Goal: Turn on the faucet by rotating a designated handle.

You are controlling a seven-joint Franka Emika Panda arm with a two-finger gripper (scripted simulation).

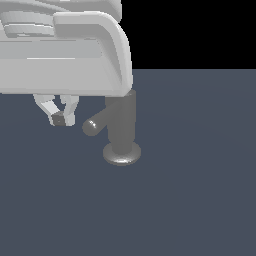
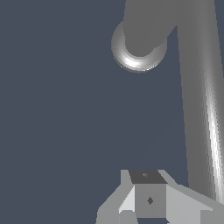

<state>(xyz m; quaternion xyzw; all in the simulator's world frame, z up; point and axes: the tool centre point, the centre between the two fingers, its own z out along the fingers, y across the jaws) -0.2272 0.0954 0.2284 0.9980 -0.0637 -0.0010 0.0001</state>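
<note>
A glossy dark-grey faucet (image 1: 121,131) stands upright on its round flared base on the blue-grey worktop (image 1: 190,200), its slim handle (image 1: 96,123) jutting toward the exterior view's left. The white hand (image 1: 62,119) hangs just beside the handle's rounded tip, fingertips pressed together, gripping nothing.

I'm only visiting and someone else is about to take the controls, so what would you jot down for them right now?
Tool: fingers close together, holding nothing, to the exterior view's left of the handle, not touching it.
Faucet: upright on the floor, its top hidden behind the arm.
Handle: sticks out sideways toward the tool.
Done: the approach only.
Left: bring the tool against the handle and rotate it.
</note>
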